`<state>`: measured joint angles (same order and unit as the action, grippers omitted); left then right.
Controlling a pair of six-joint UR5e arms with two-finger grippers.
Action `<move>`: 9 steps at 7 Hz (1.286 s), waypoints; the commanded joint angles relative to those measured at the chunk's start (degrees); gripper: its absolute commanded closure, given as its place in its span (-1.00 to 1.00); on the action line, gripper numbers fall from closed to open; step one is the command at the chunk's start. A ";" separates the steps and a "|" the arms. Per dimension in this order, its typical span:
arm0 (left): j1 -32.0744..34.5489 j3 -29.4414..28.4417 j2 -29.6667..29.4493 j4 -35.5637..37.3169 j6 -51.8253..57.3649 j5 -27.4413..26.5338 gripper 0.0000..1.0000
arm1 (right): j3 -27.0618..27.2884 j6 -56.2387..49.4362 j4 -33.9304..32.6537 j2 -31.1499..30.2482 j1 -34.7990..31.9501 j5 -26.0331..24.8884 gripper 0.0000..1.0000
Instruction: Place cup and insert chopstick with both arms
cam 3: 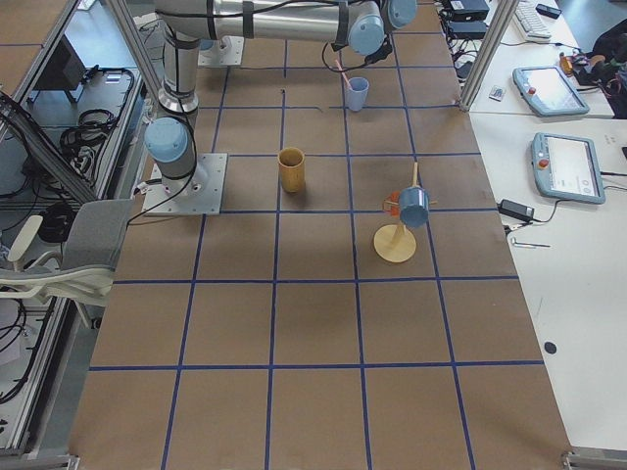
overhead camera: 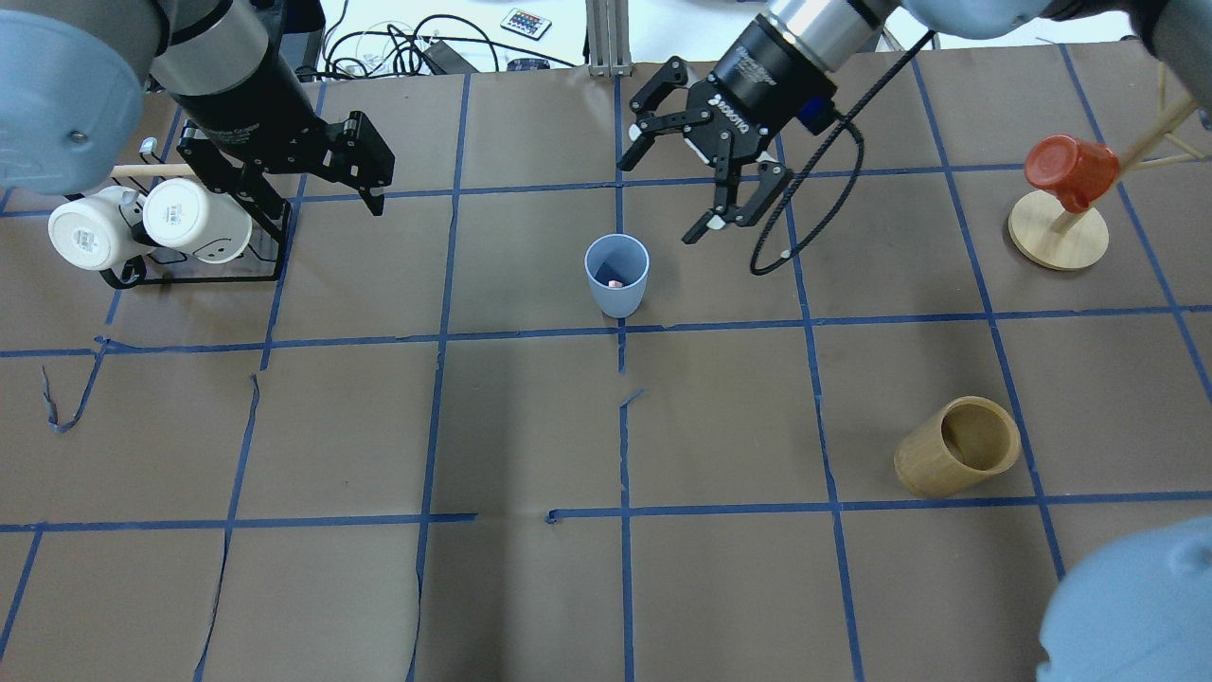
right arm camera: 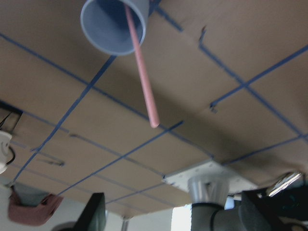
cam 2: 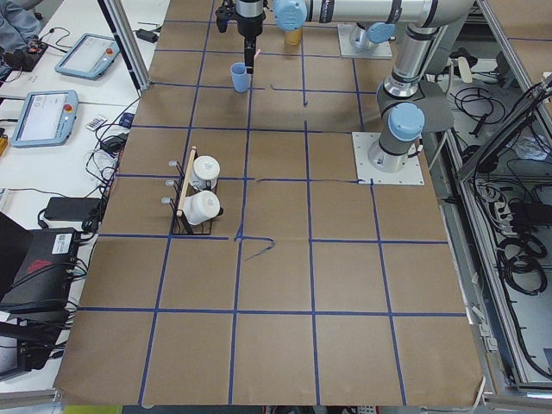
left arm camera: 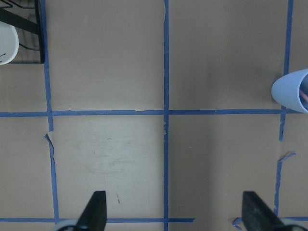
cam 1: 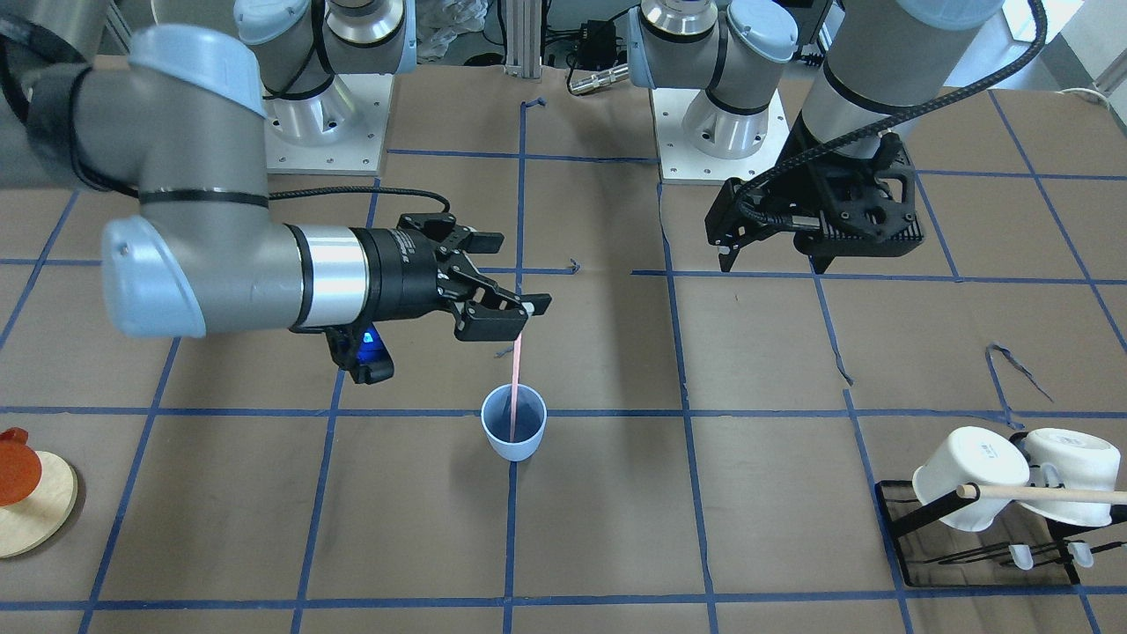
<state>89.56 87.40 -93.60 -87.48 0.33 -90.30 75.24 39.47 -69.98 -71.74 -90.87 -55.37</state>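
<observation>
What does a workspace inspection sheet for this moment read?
Surface: brown paper table, blue tape grid, tape torn.
Job's things: blue cup upright; pink chopstick stands in it, ungripped.
Clutter: two white mugs on a black rack; red mug on a wooden stand; wooden cup.
Tools: left tool open, empty, beside the rack; right tool open near the chopstick's top.
Cables: black cable loops from the right wrist.
Surroundings: teach pendants on side tables; grey chair.
</observation>
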 commanded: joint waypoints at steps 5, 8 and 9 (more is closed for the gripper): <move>0.00 -0.04 -0.09 0.03 0.28 -0.05 -1.00 | -0.27 -24.61 -5.24 -9.37 1.94 -34.54 -1.00; 0.09 0.05 -0.09 0.03 -0.15 -0.05 -1.00 | 0.34 -42.78 -7.97 -12.10 1.84 -34.01 -1.00; 0.09 -0.12 -0.27 0.11 -0.85 -0.14 -1.00 | 0.52 -42.98 -10.50 -12.10 1.84 -34.01 -1.00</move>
<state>89.64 87.41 -93.75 -87.43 0.11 -90.36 75.61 -0.97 -77.95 -83.53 -89.01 -89.35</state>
